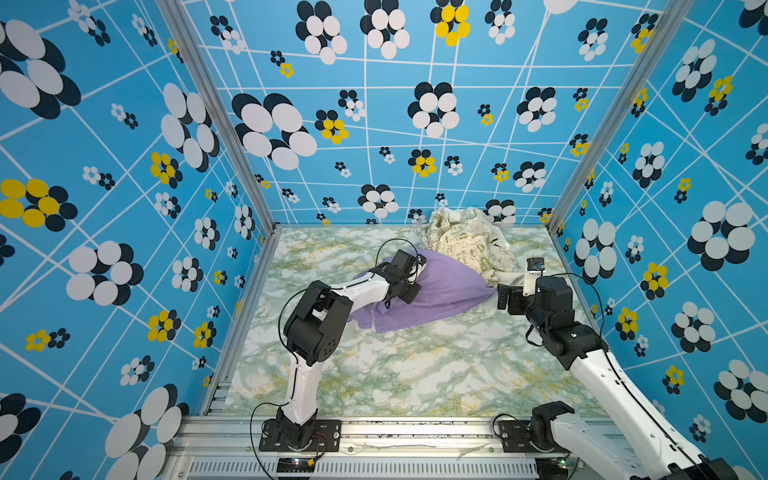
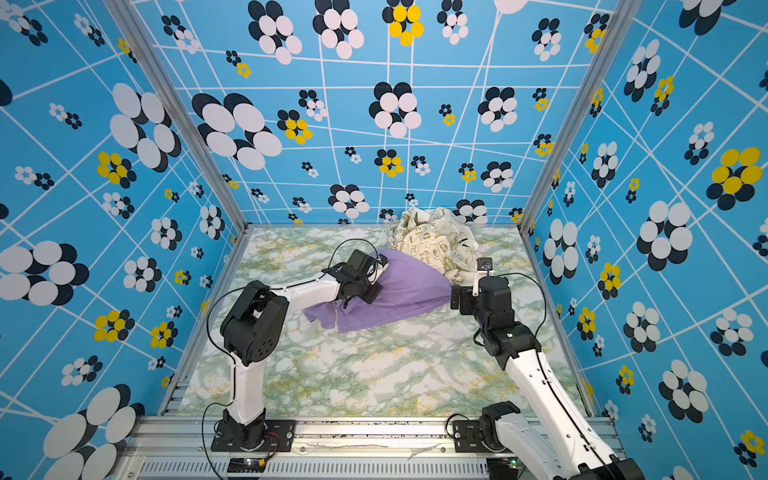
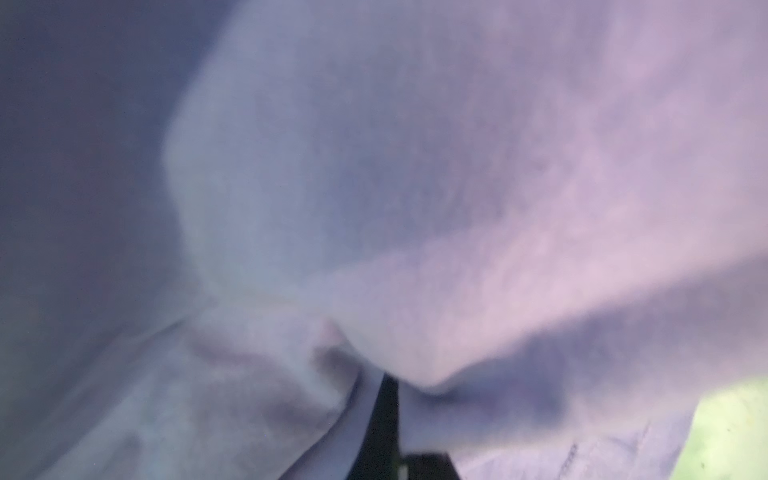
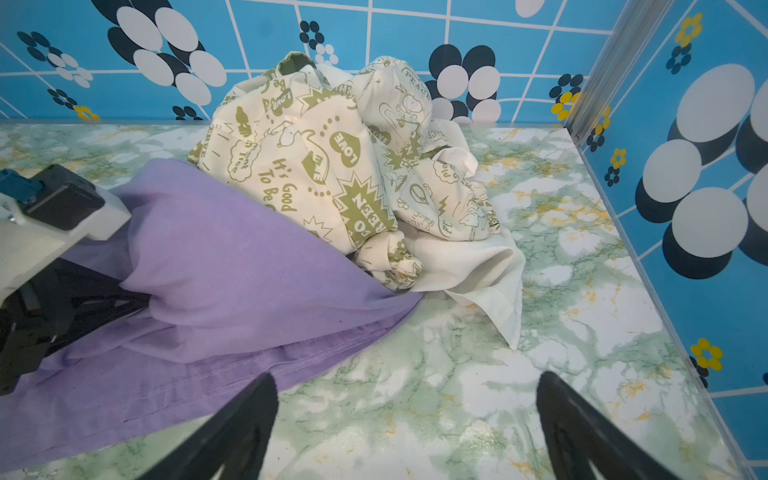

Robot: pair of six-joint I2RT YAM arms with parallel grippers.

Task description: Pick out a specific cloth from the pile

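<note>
Pinching the lavender cloth (image 1: 449, 291) just beside the pile (image 1: 465, 241), the left gripper (image 1: 411, 291) was clamped; the right gripper (image 4: 407, 378) gaped near the pile.

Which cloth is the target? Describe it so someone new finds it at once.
On the green marbled table, look toward the far right corner, where a crumpled pile sits by the back wall. The lavender cloth spreads from the pile's near left side toward the table's middle. It is plain purple; its neighbour is cream with olive-green cartoon print.
</note>
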